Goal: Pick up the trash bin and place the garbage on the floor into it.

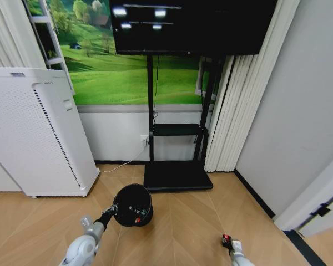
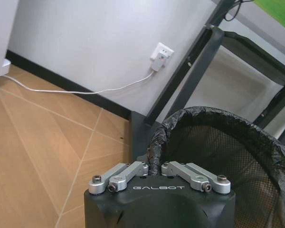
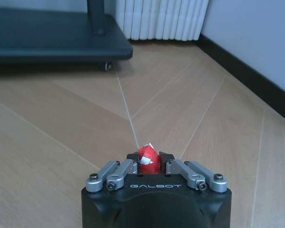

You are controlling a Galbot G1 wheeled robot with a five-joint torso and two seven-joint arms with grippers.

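Note:
The trash bin (image 1: 133, 205), black and round with a mesh wall and a dark liner, hangs just above the wood floor in front of me. My left gripper (image 1: 112, 210) is shut on its near rim; the left wrist view shows that gripper (image 2: 154, 166) pinching the liner-covered rim of the trash bin (image 2: 228, 152). Small coloured bits lie inside the bin. Low on the right, my right gripper (image 1: 227, 239) is shut on a red-and-white scrap of garbage (image 1: 226, 238). In the right wrist view the garbage (image 3: 147, 156) sits between that gripper's (image 3: 147, 160) fingers, above the floor.
A black TV stand base (image 1: 177, 177) lies just beyond the bin. A white air purifier (image 1: 39, 133) stands at the left and pleated curtains (image 1: 233, 111) at the right. A white cable (image 2: 85, 90) runs to a wall socket. Dark skirting (image 3: 256, 80) lines the right wall.

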